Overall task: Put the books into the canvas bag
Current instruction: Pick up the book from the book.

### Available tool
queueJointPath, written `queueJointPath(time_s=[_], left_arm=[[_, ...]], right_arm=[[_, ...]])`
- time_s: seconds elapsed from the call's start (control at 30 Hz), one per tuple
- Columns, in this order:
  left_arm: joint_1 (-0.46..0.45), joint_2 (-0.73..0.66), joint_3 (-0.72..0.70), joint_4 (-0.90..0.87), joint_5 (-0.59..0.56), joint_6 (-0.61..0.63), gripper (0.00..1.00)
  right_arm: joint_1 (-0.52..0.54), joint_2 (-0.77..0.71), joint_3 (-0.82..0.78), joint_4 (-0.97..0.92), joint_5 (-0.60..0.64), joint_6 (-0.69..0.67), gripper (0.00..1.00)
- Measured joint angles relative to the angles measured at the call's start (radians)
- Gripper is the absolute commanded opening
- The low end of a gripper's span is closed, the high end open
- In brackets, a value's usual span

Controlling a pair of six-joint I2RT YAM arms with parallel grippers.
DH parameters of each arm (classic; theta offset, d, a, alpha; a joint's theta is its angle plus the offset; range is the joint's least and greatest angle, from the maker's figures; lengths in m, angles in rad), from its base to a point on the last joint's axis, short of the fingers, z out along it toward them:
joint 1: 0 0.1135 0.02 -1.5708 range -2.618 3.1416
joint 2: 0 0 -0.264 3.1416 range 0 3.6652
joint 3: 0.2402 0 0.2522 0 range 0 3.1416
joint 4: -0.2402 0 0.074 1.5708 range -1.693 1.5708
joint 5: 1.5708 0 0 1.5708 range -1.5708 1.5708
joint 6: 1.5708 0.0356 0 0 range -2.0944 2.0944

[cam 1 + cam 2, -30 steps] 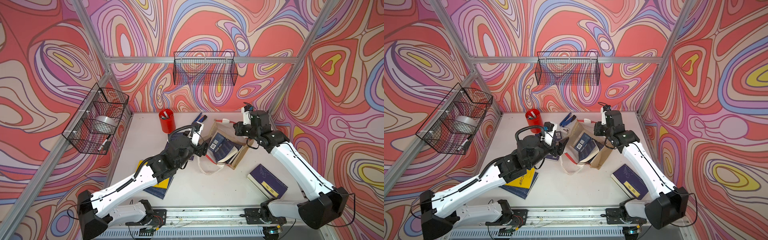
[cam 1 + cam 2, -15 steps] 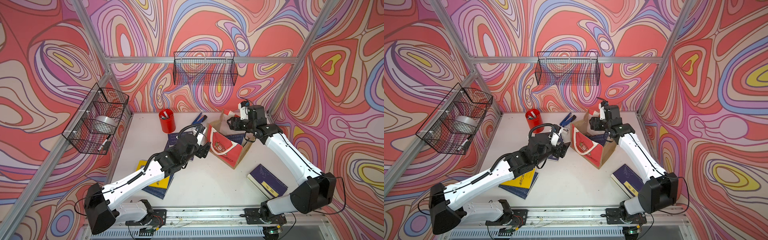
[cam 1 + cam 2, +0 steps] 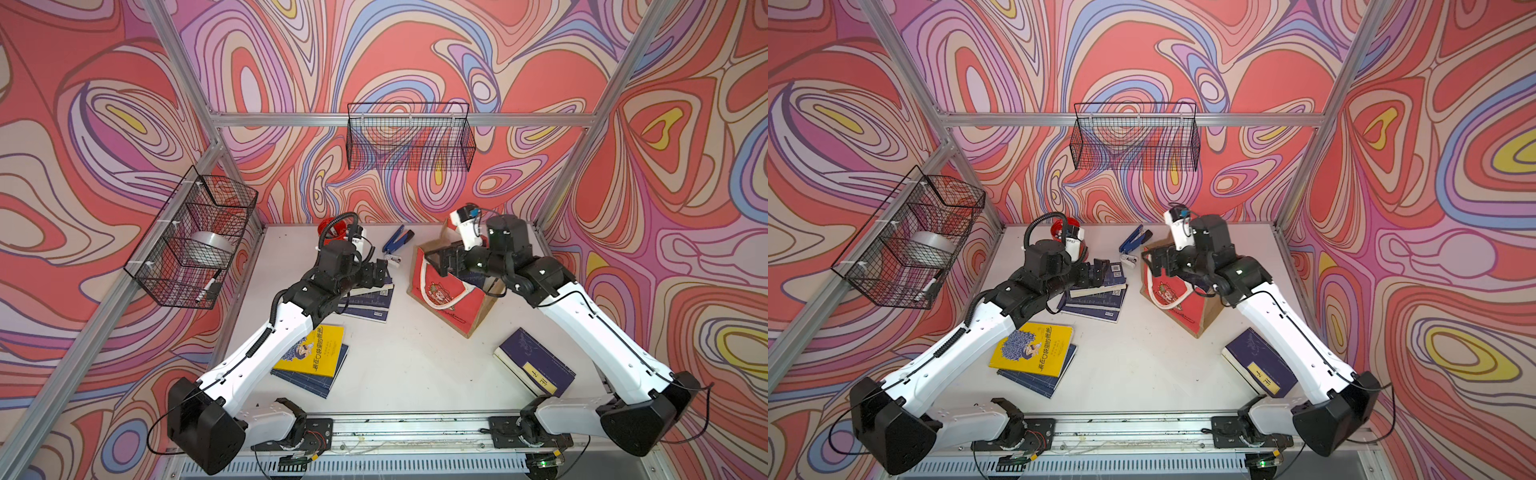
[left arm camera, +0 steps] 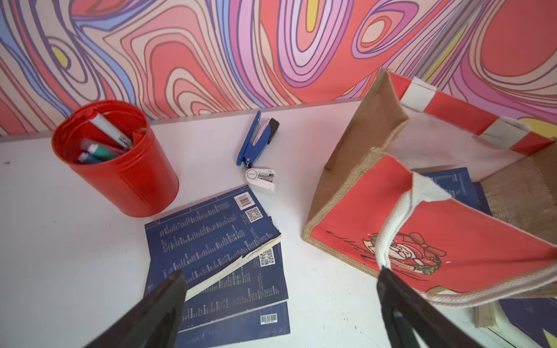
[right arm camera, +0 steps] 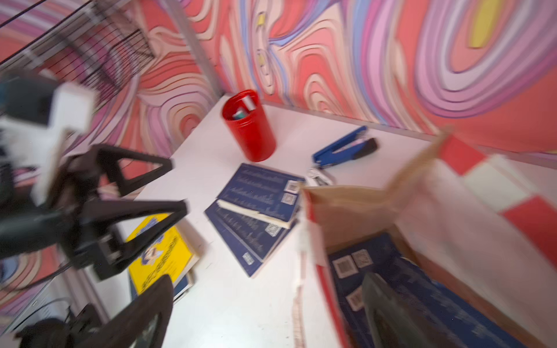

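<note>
Both sets of jaws spread wide, empty: left gripper (image 3: 380, 272) above the navy stack (image 3: 368, 300), right gripper (image 3: 444, 259) astride the canvas bag (image 3: 451, 301) front wall. Navy books (image 5: 391, 271) lie inside the bag. The yellow book (image 3: 316, 349) and several navy books (image 3: 534, 361) are out on the table (image 3: 407, 353).

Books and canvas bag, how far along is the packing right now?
Done: at least one navy blue paperback lies inside the tan canvas bag with the red front panel. In hand: nothing; left claw and right claw stand open. Left: the fanned navy stack, the yellow cartoon book on another navy one, and the yellow-labelled navy book.
</note>
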Motion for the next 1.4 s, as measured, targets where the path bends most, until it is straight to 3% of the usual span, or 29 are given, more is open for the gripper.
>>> queueJointPath(time_s=[0.13, 0.33, 0.5, 0.67, 0.93, 1.4], left_arm=[[0.17, 0.024, -0.007, -0.017, 0.13, -0.103, 1.0], [0.312, 0.068, -0.075, -0.016, 0.225, -0.204, 1.0], [0.336, 0.125, -0.09, -0.008, 0.251, -0.245, 1.0], [0.343, 0.175, -0.106, 0.035, 0.25, -0.272, 1.0], [0.348, 0.237, -0.117, 0.093, 0.245, -0.292, 1.0], [0.348, 0.338, -0.172, 0.22, 0.264, -0.342, 1.0]], right_arm=[[0.128, 0.107, -0.01, 0.109, -0.043, 0.069, 0.98], [0.16, 0.387, -0.001, 0.238, -0.048, 0.202, 0.98], [0.162, 0.631, 0.117, 0.237, 0.006, 0.277, 0.98], [0.159, 0.775, 0.251, 0.21, 0.109, 0.339, 0.98], [0.126, 0.867, 0.33, 0.183, 0.208, 0.397, 0.98], [0.076, 0.941, 0.352, 0.235, 0.134, 0.434, 0.97]])
